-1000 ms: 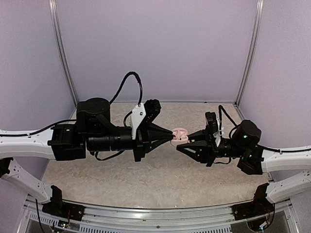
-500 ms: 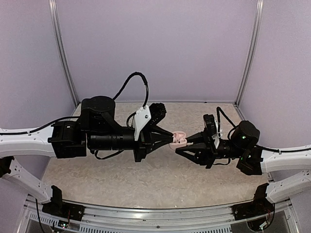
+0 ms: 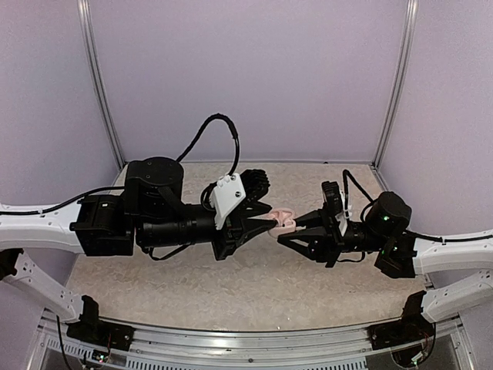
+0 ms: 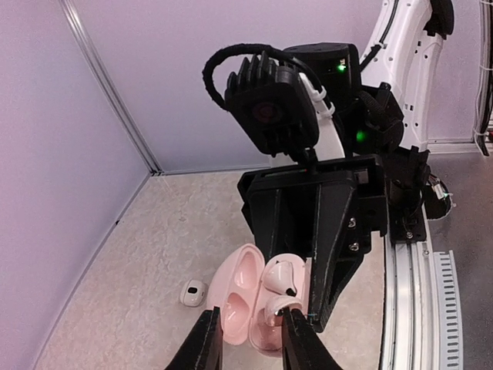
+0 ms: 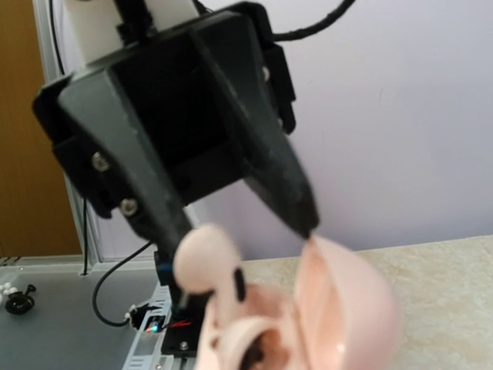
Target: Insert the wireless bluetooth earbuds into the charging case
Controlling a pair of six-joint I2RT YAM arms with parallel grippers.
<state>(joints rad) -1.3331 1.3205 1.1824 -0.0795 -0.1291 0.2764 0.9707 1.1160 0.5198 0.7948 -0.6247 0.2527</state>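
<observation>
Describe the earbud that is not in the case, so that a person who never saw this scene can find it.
In the left wrist view, find the open pinkish-white charging case held above the speckled table. Right at it, above the table, is the earbud. Unlike the other earbud, sitting in the case, it is at the left gripper's fingertips.

**Clearance around the two claws at mid-bench**

The left claw [image 3: 271, 224] and the right claw [image 3: 286, 230] meet tip to tip over the middle of the bench [image 3: 231, 287]. The open charging case [image 3: 283, 218] sits between them, so nothing can pass there from either side. The left claw's fingers [image 4: 205, 347] stand apart just above the case. Both earbuds are at the case. Bare bench runs along the near edge and toward both far corners. Walls [image 3: 246, 77] close the left, far and right edges. A cable loop [image 3: 223, 122] arches over the left arm.
</observation>
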